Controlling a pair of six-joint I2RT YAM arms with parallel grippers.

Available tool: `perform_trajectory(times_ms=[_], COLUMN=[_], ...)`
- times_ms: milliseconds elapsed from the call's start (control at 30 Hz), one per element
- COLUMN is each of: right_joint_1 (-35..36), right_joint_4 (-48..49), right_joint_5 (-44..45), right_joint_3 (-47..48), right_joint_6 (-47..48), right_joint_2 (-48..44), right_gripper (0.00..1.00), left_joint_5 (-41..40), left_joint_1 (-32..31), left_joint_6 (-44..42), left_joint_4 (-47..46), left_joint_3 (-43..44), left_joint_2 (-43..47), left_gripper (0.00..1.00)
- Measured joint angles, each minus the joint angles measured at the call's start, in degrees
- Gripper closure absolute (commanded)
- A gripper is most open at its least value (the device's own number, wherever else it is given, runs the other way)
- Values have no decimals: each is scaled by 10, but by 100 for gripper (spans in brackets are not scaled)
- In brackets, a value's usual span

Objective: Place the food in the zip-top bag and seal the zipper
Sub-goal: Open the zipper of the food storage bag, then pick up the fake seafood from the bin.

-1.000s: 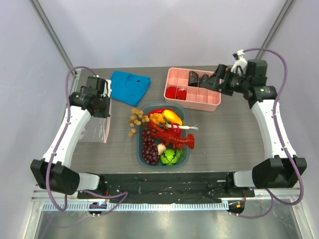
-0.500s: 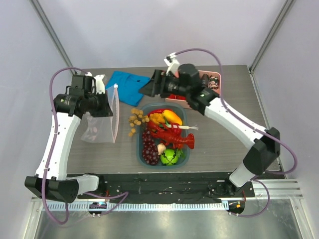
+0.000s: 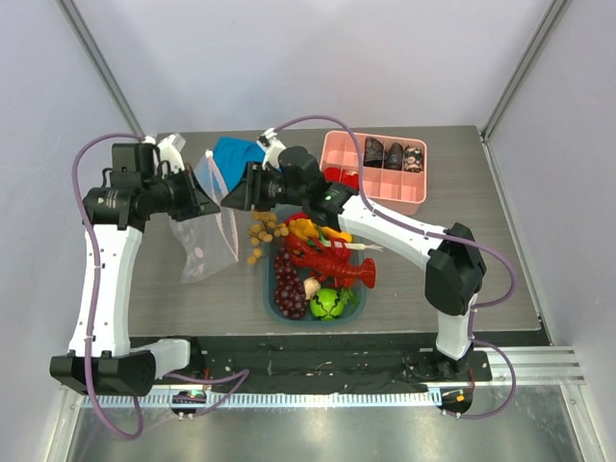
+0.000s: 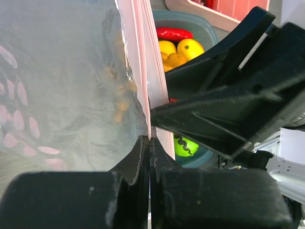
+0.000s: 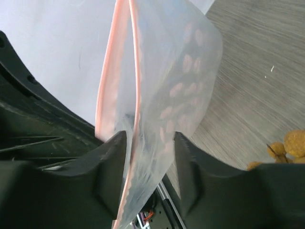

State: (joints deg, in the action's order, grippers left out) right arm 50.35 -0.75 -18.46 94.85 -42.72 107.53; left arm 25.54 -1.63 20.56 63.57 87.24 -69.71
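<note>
Landmark: a teal tub [image 3: 269,279] at the middle of the table.
Toy food [image 3: 318,231]: heaped inside the tub, with a red lobster [image 3: 332,262] on top and a green ball [image 3: 327,303] at the near end. None of it is in the bag yet.
Bag [image 3: 207,241]: clear with pale dots, lifted off the table just left of the tub. Its pink zip strip [image 5: 102,95] faces the tub (likely so the mouth points at the food).
Left gripper [image 4: 149,140]: left of the tub, fingers pressed together on the bag's pink edge, holding it up.
Right gripper [image 5: 148,138]: beyond the tub's far-left corner, fingers spread to either side of one lip of the strip, not yet pinching it.
Likely purpose: one hand anchors one lip so the other can pull the mouth open.
</note>
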Motion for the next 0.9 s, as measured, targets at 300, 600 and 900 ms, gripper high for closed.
perform_trajectory(times_ms=[300,600,900], right_joint_1=[5,-60,-82], right_joint_4=[-11,-96,-167], right_joint_5=[19,36,11], right_joint_3=[17,33,123], right_joint_6=[28,84,102], right_joint_2=[4,-7,-8], right_gripper=[99,99,99], left_joint_5=[5,-220,-65], left_joint_1=[65,87,92], left_joint_6=[-7,-42,-75], left_joint_4=[11,43,5], left_joint_3=[36,63,104], left_joint_2=[11,20,26], left_gripper=[100,100,0])
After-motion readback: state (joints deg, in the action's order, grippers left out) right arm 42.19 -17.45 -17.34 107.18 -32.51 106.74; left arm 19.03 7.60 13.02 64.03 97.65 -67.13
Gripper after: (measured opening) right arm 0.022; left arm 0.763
